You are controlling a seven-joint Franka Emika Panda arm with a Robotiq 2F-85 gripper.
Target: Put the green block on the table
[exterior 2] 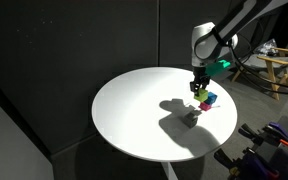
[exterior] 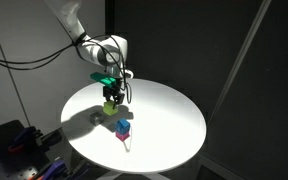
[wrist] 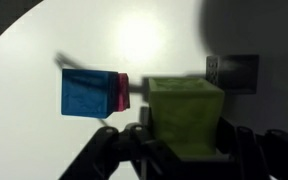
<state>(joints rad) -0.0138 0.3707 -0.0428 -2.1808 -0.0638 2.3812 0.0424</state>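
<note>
The green block (wrist: 184,112), a lime cube, sits between my gripper's (wrist: 184,145) fingers, which are shut on it. In both exterior views the gripper (exterior: 112,92) (exterior 2: 199,86) holds the green block (exterior: 111,99) (exterior 2: 199,92) a little above the round white table (exterior: 164,110) (exterior 2: 134,110). A blue cube (wrist: 88,92) (exterior: 124,127) (exterior 2: 211,99) lies on top of a pink block beside the held block. A grey cube (wrist: 235,72) (exterior 2: 191,116) lies on the other side.
The table stands before dark walls. Robot hardware with purple parts (exterior: 19,140) (exterior 2: 274,135) sits beside the table, off its edge. A wooden chair (exterior 2: 274,65) stands behind. Most of the tabletop (exterior 2: 124,125) away from the blocks is bare.
</note>
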